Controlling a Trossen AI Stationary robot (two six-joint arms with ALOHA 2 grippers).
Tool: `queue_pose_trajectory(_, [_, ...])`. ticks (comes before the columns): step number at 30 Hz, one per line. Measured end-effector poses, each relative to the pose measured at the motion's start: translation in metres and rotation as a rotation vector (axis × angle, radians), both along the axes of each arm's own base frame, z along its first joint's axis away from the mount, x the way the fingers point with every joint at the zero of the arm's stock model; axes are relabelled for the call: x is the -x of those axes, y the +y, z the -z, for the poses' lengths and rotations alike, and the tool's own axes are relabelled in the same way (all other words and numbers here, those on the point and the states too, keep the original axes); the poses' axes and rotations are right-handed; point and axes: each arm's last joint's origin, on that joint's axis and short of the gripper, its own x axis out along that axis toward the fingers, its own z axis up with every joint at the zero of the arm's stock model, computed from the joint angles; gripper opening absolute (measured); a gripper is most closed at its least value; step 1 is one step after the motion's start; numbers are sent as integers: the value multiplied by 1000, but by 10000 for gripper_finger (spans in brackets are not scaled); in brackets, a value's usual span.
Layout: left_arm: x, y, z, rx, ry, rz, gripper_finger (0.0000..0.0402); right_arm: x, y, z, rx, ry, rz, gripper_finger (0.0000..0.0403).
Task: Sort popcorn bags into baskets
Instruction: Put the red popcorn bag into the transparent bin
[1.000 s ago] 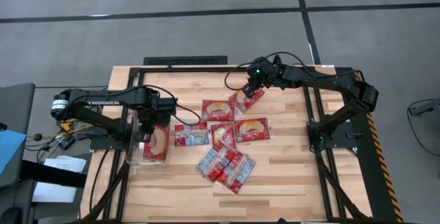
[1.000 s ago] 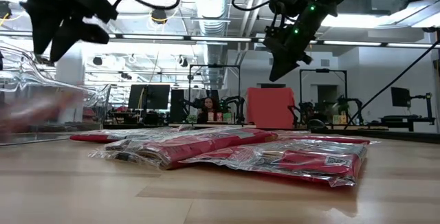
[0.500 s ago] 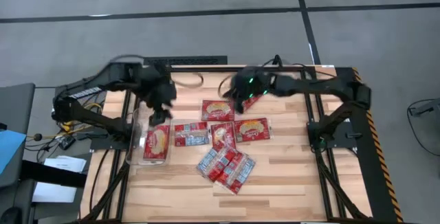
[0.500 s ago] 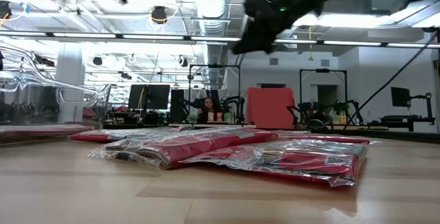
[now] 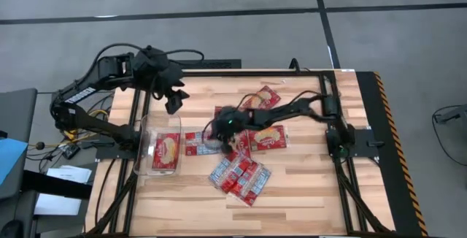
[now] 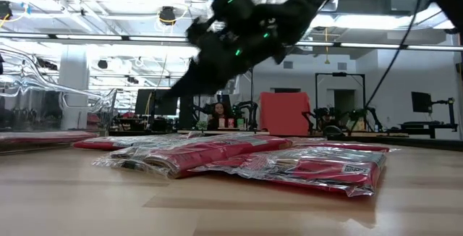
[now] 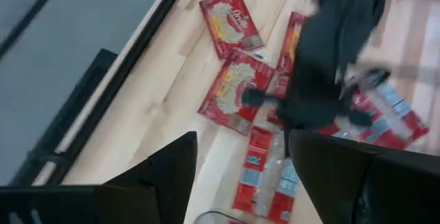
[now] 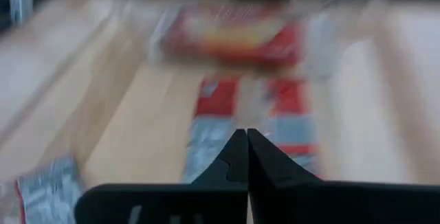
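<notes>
Several red popcorn bags lie flat on the wooden table: one (image 5: 263, 98) near the far edge, a cream-oval one (image 5: 268, 137) at the centre, a white and grey-blue printed one (image 5: 198, 144), and a pile (image 5: 241, 176) nearer. One more bag (image 5: 166, 151) lies inside the clear tub (image 5: 143, 154) at the left. My right gripper (image 5: 217, 139) is shut and hangs above the printed bag (image 8: 254, 124), clear of the bags in the low view (image 6: 178, 91). My left gripper (image 5: 175, 101) is open and raised over the table's far left (image 7: 240, 183).
A black metal frame (image 5: 332, 132) borders the table's right side, and another rail (image 5: 135, 132) runs just left of the tub. Bare wood (image 5: 306, 183) shows at the near right. Beyond the table the low view shows a room with monitors and a red panel (image 6: 283, 113).
My right gripper left the far bag and swept fast toward the table's left and near edge, ending low over the central bags. My left gripper rose from the tub and drew back toward the far edge. One bag stays lying in the tub.
</notes>
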Motion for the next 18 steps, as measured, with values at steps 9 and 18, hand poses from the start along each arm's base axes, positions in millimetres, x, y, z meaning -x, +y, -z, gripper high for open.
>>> queue_pose_trajectory(9, [0,-1,0,98,-42,-70,219,-13,0,28,243,284,83,21])
queue_pose_trajectory(18, [0,3,1,54,-39,-155,219,21,-71,10,333,516,333,14])
